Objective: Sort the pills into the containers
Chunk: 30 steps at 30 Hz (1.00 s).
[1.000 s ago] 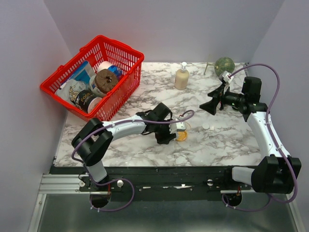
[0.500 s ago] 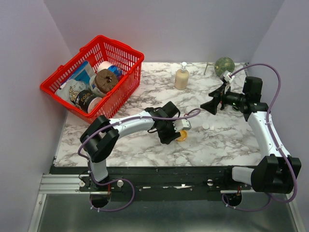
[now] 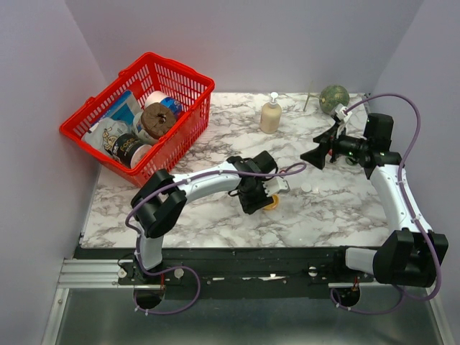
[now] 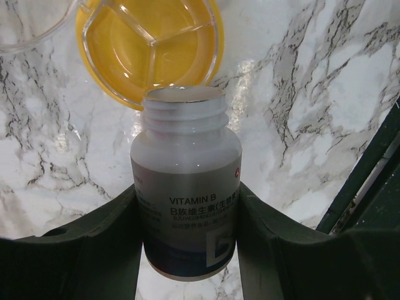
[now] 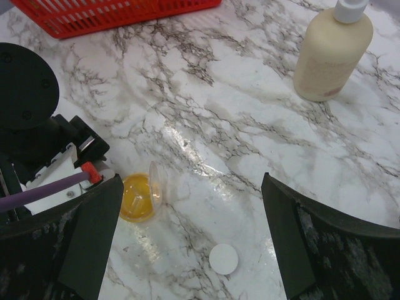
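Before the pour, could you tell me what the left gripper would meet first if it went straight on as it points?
Probably the yellow divided dish: the open bottle in the left gripper points at its near rim, though its height above the dish is unclear.

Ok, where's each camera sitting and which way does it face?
Top external: above, behind the robot, facing down on the table; left arm and right arm show.
Left wrist: looks past the left tool, holding the pill bottle, at the yellow dish.
Right wrist: faces down through the open right tool.
Shared: all see the yellow dish.
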Motion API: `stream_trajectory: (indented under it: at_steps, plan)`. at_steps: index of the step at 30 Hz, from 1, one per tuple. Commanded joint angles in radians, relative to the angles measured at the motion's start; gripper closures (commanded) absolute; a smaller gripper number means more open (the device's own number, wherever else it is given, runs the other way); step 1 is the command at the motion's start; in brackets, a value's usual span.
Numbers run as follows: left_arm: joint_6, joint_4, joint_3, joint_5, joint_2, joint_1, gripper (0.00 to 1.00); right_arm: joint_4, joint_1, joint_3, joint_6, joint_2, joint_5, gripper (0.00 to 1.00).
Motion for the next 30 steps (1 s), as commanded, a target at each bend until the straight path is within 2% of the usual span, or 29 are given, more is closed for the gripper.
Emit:
stream_trajectory:
  at_steps: [1,30]
  plan:
    - [-0.038,-0.094,0.067,-0.072,0.04,-0.014,1.0,-0.022,-0.015,0.031,-0.002,0.011,0.008,0.0]
    - [-0.137,-0.365,0.357,-0.196,0.221,-0.077,1.0,-0.039,-0.055,0.04,0.006,0.017,-0.041,0.0]
